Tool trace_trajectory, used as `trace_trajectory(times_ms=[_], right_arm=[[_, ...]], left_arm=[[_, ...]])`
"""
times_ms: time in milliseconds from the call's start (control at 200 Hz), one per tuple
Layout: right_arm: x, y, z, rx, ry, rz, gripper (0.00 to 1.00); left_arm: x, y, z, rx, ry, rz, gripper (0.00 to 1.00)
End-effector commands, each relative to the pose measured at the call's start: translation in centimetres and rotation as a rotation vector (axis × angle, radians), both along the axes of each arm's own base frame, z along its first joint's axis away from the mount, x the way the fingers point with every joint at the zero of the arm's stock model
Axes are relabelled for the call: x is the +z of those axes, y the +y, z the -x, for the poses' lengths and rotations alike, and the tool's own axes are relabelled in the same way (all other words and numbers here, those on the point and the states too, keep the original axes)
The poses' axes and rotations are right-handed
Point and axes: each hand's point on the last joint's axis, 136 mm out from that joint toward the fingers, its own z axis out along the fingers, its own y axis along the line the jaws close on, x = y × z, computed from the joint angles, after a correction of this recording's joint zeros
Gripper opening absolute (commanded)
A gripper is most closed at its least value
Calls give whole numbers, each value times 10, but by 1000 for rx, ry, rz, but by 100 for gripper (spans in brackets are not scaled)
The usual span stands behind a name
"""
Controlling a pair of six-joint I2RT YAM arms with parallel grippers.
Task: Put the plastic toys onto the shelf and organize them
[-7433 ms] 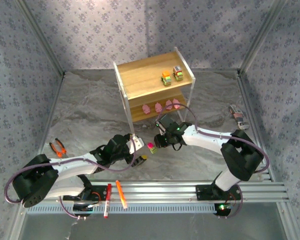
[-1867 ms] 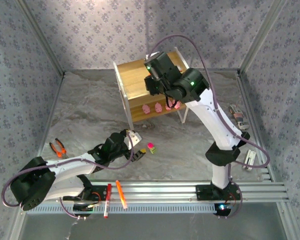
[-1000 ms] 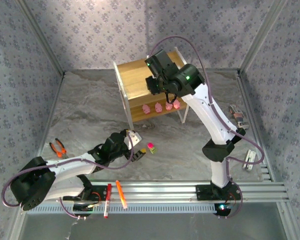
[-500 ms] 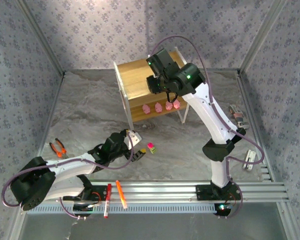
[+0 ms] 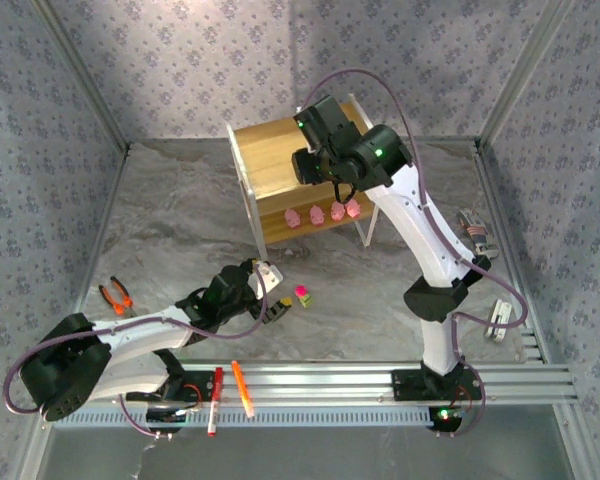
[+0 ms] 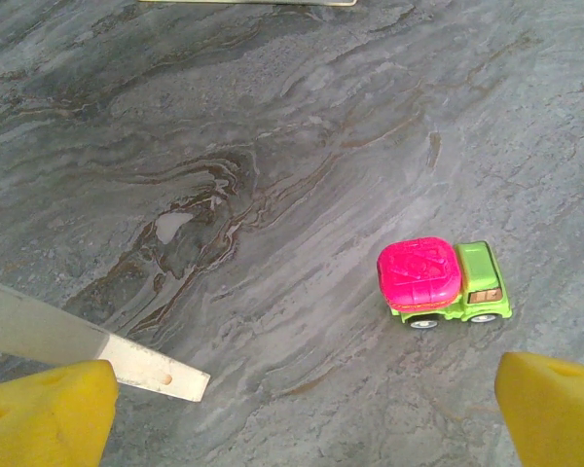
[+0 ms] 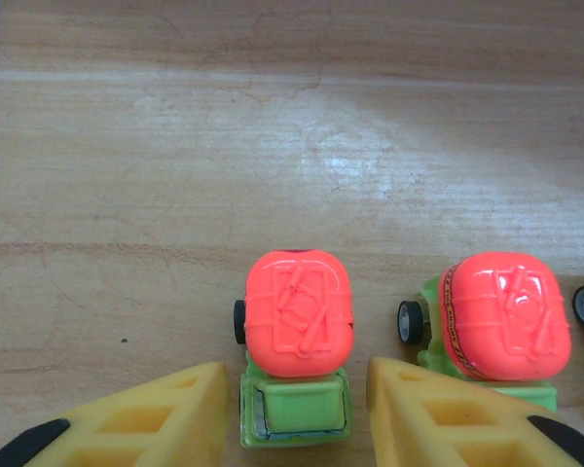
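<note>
Nearest to me, a red pen [image 5: 214,400] and an orange pen [image 5: 242,388] lie side by side at the near edge of the desk [image 5: 180,230]. The pliers [image 5: 115,294] sit further left, well apart from them. My left arm lies low across the desk. The left gripper [image 6: 299,413] hangs over bare surface with its yellow fingers [image 6: 39,413] spread wide and nothing between them. The magenta-topped truck [image 6: 442,283] stands on its wheels on the desk just ahead of that gripper, apart from both fingers. From above it sits just right of the gripper, on the near side of the shelf [image 5: 270,160].

Further back, the shelf's lower board carries a row of pink figures [image 5: 317,213]. My right arm reaches over to the top board, where the right gripper [image 7: 297,389] straddles the green cab of an orange-red-topped truck [image 7: 297,311]. Its fingers [image 7: 165,418] stand a little apart, one on each side of the cab. As far as I can make out, a thin gap separates each from the toy, which rests on the wood. A second truck [image 7: 506,316] with a similar top stands just beside it on the same board.
</note>
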Motion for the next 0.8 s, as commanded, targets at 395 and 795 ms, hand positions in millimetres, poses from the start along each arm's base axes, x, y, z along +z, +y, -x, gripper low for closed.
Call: trace_trajectory(times_ms=[395,795], right_arm=[[28,-14,18,-1,-71,15,48],[34,-23,38,-10,-98,39,49]], left_arm=[[5,-3,0,-14,-11,26,100],[4,-5,2,-31,-2,21,100]])
